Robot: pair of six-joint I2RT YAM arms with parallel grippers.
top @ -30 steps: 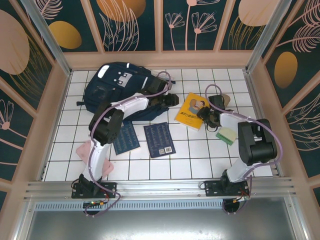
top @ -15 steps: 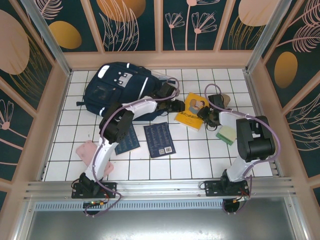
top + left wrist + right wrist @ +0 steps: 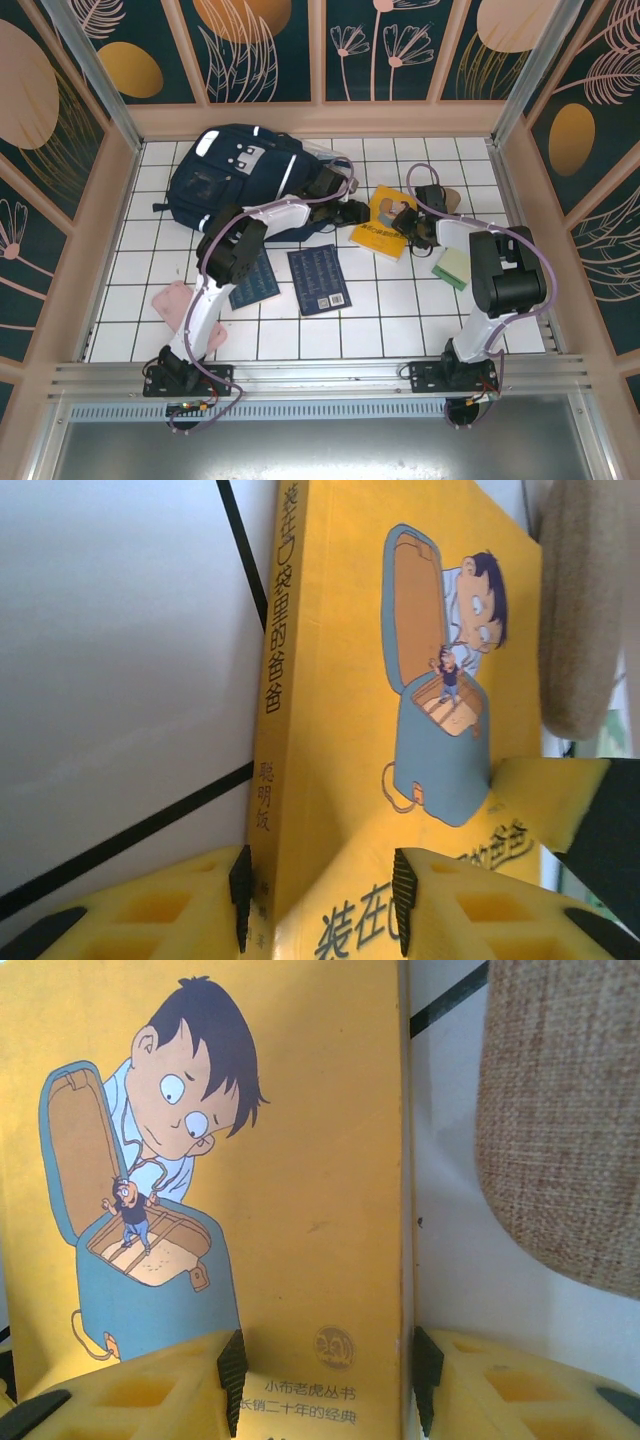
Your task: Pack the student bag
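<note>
Right now the step in hand looks like pickup of the yellow book [image 3: 378, 232], w/ both arms working it. The student bag [image 3: 235, 175] lies flat at the far-left of the tiled tabletop [image 3: 400, 320], just left of the book; can't tell from above whether its mouth is unzipped. The left gripper [image 3: 320, 890] is about half-wide, straddling the book's spine edge: one finger on the tabletop side, the other over the cover, nothing clamped as far as I can see. The right gripper [image 3: 325, 1365] is also about half-wide, at the opposite edge: one finger over the cover, the other just past the book's edge toward a brown fabric pouch [image 3: 560, 1110] lying close beside it. The book sits flat, so it's not lifted yet. Other stuff waits nearer the arm bases: two dark booklets [image 3: 318, 280], a pink item [image 3: 175, 303] and a green pad [image 3: 452, 268]. Next move, imo: one gripper needs to get a finger under an edge and pinch the book's thickness, while the other steadies it. Then carry it left to the bag, which prob. needs its opening held apart. Risk: the slick cover slides off instead of lifting.
</note>
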